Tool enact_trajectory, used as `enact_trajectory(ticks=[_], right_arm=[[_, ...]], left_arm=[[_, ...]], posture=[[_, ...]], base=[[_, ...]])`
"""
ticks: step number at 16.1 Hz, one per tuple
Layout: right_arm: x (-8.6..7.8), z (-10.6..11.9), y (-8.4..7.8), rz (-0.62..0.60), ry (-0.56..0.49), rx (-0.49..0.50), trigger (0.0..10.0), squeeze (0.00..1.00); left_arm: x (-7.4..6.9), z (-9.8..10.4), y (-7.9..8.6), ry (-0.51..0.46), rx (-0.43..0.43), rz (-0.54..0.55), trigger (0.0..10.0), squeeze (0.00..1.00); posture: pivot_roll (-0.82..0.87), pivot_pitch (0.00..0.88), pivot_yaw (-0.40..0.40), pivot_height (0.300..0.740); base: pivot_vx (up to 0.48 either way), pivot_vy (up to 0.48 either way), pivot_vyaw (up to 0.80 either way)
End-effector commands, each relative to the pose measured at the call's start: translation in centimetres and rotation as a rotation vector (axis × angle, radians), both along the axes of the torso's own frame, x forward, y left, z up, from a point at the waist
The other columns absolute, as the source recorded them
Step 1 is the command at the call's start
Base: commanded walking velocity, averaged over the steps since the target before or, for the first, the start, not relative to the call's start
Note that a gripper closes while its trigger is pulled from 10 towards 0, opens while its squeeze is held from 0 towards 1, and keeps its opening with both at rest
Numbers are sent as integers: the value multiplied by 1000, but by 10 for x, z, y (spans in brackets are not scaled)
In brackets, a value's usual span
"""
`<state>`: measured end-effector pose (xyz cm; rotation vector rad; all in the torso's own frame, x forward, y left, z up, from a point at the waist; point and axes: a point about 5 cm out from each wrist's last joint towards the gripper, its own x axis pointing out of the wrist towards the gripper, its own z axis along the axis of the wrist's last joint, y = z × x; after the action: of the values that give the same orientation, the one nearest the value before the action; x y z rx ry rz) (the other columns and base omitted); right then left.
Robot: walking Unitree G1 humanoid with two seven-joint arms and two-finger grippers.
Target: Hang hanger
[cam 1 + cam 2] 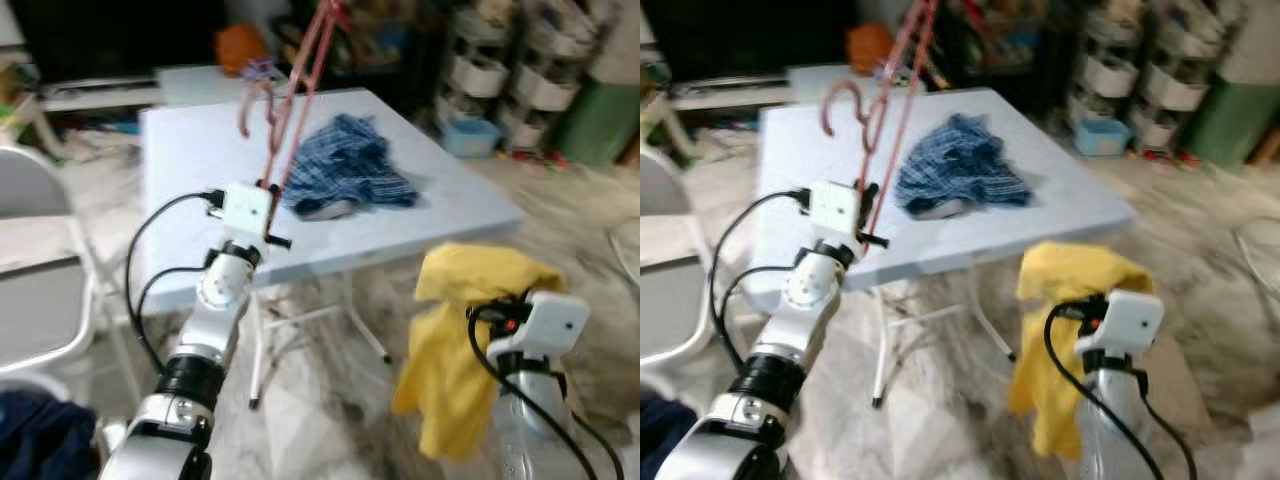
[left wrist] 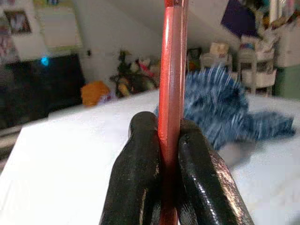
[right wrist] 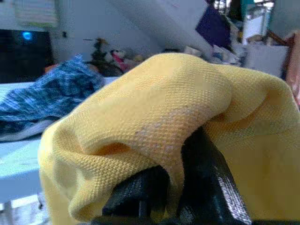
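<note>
Left gripper [image 2: 171,187] is up at the near edge of the table [image 1: 200,150], and its jaws are clamped tight on the red hanger [image 1: 290,120]. The wrist view shows it plainly: one black finger [image 2: 133,183] on each side of the flat red bar, squeezed right against it. The hanger rises from the gripper at a slant, up and away over the table, with its curved hook [image 1: 845,105] hanging in the air above the tabletop, clear of the surface.

Over on the right, the right gripper [image 3: 173,197] is held high, out in front of the table's near corner and apart from it. Its jaws are closed on a yellow cloth [image 1: 460,340]. The textured fabric bunches over the black fingers [image 3: 206,187] and drapes down from the wrist toward the floor [image 1: 330,410].

On the table itself, a blue checked garment [image 1: 345,170] lies crumpled toward the right half, just behind the hanger's lower end as seen from the head camera. The table is pale blue-white with folding metal legs [image 1: 260,350] showing underneath.

To the robot's left stands a grey folding chair [image 1: 40,290], and something dark blue [image 1: 40,440] sits at the bottom left corner. Behind the table there is an orange object [image 1: 240,45], and to the right rear, stacked white shelves [image 1: 500,70] full of clutter.
</note>
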<state>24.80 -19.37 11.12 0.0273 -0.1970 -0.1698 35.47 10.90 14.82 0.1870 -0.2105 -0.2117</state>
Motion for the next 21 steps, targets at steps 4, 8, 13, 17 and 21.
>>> enact_trajectory(ticks=[4, 8, 13, 17, 21], right_arm=[[2, 10, 4, 14, -45, -8, 10000, 0], [1, 11, 2, -4, -49, 19, 10000, 0], [7, 26, 2, -10, -94, 52, 10000, 0], [9, 28, 6, 3, -96, 56, 10000, 0], [20, 63, 9, 57, -196, 69, 10000, 0]], left_arm=[[-4, -22, 7, 99, 42, 2, 10000, 0], [-13, -47, 16, 180, 75, 1, 10000, 0], [-12, -39, 13, 149, 51, -5, 10000, 0], [-15, -38, 10, 148, 15, -52, 10000, 0], [-14, -22, 6, 53, 46, -69, 10000, 0]], posture=[[57, 0, -53, 740], [55, 0, -55, 740], [68, 0, -67, 740], [71, 0, -70, 740], [70, 0, -70, 740]], base=[[0, 0, 761], [0, 0, 569], [0, 0, 0], [0, 0, 0], [0, 0, 0]])
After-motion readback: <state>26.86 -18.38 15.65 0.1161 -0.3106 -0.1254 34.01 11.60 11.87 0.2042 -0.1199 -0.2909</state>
